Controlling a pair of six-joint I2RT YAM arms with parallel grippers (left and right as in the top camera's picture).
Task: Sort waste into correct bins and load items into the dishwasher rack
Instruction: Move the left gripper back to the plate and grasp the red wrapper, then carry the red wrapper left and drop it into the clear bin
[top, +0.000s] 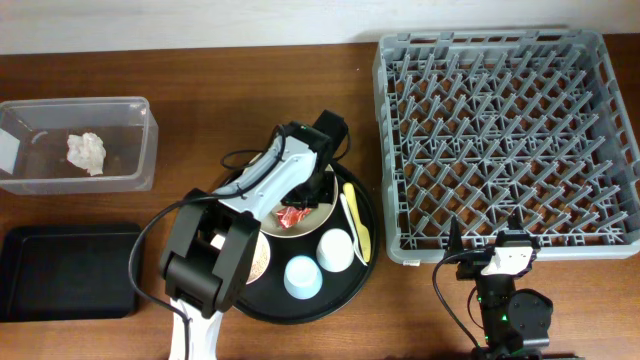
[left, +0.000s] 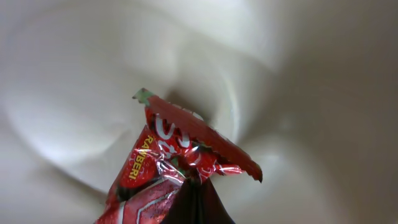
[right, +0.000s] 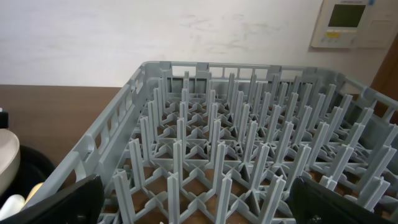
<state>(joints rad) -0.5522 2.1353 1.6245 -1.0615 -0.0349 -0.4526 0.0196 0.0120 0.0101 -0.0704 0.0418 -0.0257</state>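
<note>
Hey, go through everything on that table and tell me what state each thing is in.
left gripper: shut on the red wrapper.
red wrapper: pinched, over the cream plate.
dishwasher rack: nothing loaded.
right gripper: open, beside the dishwasher rack.
clear box: holds the tissue.
black rectangular tray: nothing in it.
white cup: on the round tray.
blue cup: on the round tray.

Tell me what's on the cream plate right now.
A red wrapper, pinched by the shut left gripper, right at the plate surface. The left arm covers part of the plate, so anything else there is hidden.
</note>
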